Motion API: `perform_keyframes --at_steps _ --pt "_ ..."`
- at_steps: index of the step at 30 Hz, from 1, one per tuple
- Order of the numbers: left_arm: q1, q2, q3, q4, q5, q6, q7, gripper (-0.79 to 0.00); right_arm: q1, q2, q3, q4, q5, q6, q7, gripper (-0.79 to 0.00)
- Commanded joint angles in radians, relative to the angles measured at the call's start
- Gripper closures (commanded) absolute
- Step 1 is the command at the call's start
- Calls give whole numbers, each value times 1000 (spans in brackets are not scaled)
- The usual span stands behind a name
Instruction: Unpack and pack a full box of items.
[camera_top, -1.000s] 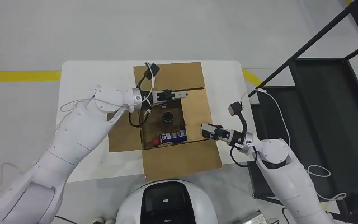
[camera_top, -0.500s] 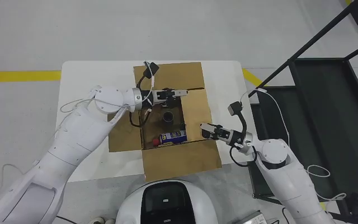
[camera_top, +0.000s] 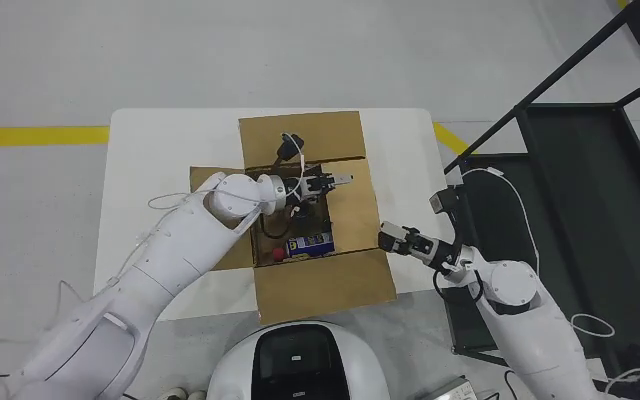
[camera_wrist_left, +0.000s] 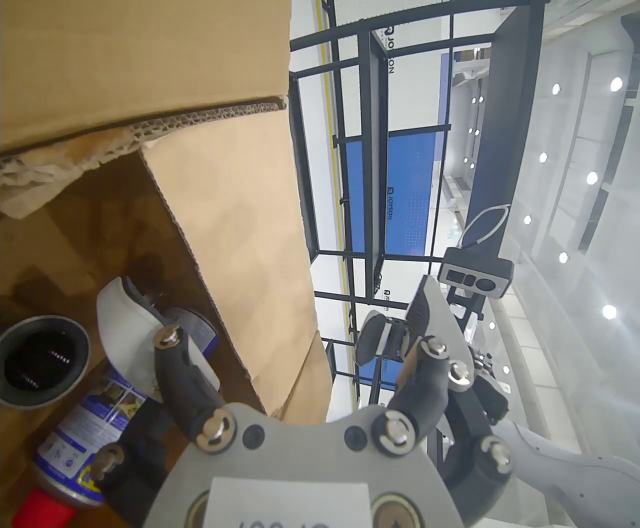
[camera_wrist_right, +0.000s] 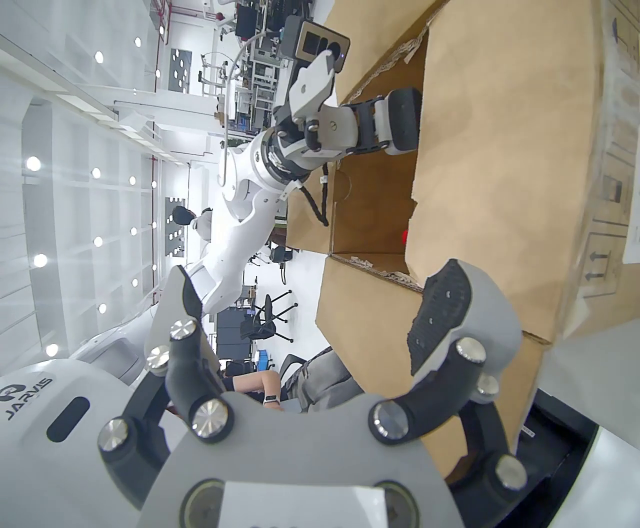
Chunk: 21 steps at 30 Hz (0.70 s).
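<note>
while brown cardboard box (camera_top: 320, 285) gapes | left end effector (camera_top: 330, 182) splayed | right end effector (camera_top: 385, 238) splayed

Open cardboard box (camera_top: 318, 283) on table (camera_top: 160, 160), flaps spread.
Inside: blue-labelled, red-capped can (camera_top: 310, 243) lying flat, just beside round grey tin (camera_wrist_left: 42, 362).

The right gripper (camera_wrist_right: 315, 320), jaws spread wide, sits just beside the open brown cardboard box (camera_wrist_right: 500, 150). The left gripper (camera_wrist_right: 395, 125) hangs at its far rim.
</note>
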<state>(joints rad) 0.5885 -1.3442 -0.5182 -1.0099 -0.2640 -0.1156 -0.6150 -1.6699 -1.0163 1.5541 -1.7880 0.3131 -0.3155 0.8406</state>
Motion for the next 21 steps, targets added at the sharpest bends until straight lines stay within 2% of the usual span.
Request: perform_keyframes --at_steps 1,6,11,18,21 --pt "-5 -19 8 39 -5 -43 19 -785 -3 0 0 -1 1 0 -1 -785" --pt "-20 -59 13 113 -30 -156 26 -785 -1 0 -16 -6 -3 1 9 -785" --pt "-26 -80 -11 141 -59 -278 24 -785 4 2 -33 -18 50 -10 102 -785" --pt "-20 -90 -49 100 -73 -352 8 -785 -9 11 -50 -83 94 -1 268 -785" --pt "-11 -92 -66 69 -75 -380 10 -785 -17 12 -72 -106 70 16 286 -785"
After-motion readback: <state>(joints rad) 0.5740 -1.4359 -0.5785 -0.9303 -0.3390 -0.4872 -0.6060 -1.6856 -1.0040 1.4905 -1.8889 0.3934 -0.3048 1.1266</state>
